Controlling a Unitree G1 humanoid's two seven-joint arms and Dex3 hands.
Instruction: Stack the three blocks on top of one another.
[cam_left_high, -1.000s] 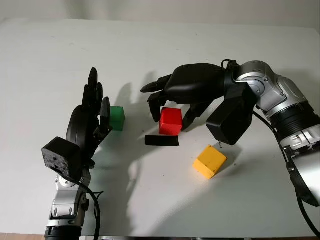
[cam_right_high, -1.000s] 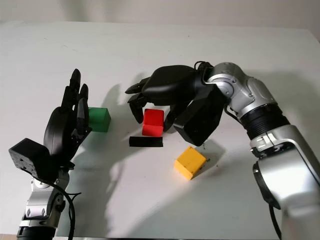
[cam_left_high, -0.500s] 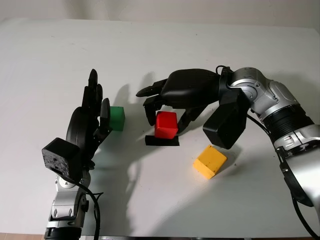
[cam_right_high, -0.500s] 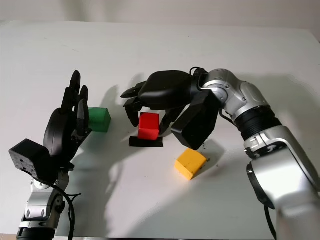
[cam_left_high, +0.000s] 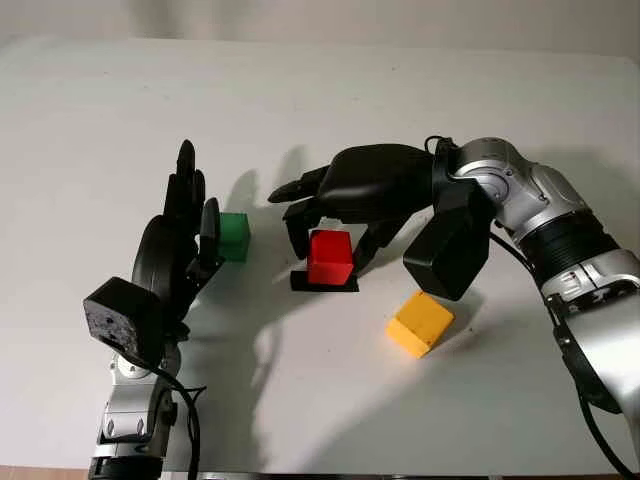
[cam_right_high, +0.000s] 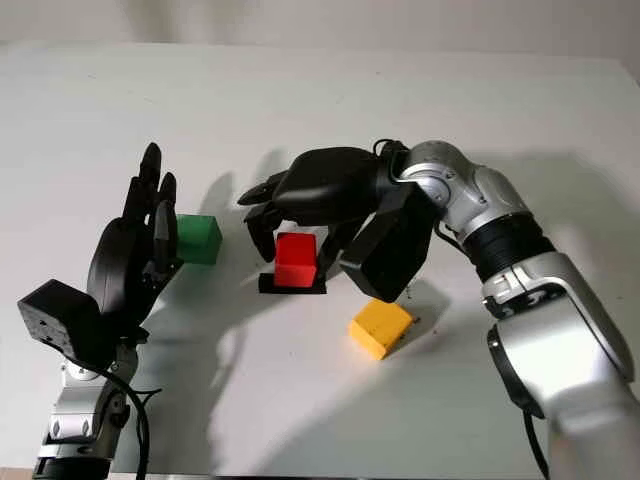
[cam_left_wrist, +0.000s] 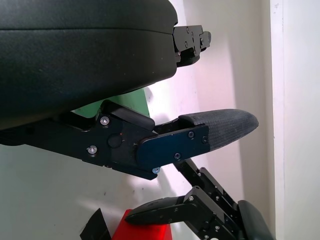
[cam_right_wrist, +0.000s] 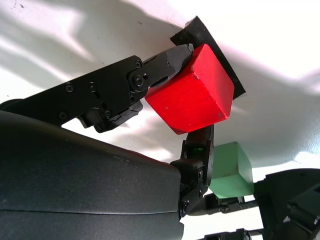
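Observation:
My right hand is shut on the red block, with fingers pressing its left and right faces. The block sits at, or just above, a black tape mark in the middle of the table; I cannot tell whether it touches. In the right wrist view the red block hangs tilted between the fingers, with the mark behind it. A green block stands on the table to the left, beside my open left hand. A yellow block lies turned at an angle at the front right.
The white table runs wide behind the blocks. My right forearm crosses the right side above the yellow block. Free room lies at the front between the left arm and the yellow block.
My right hand has carried the red block a little left and down, from beside the black mark to over it. The left hand, green block and yellow block have not moved.

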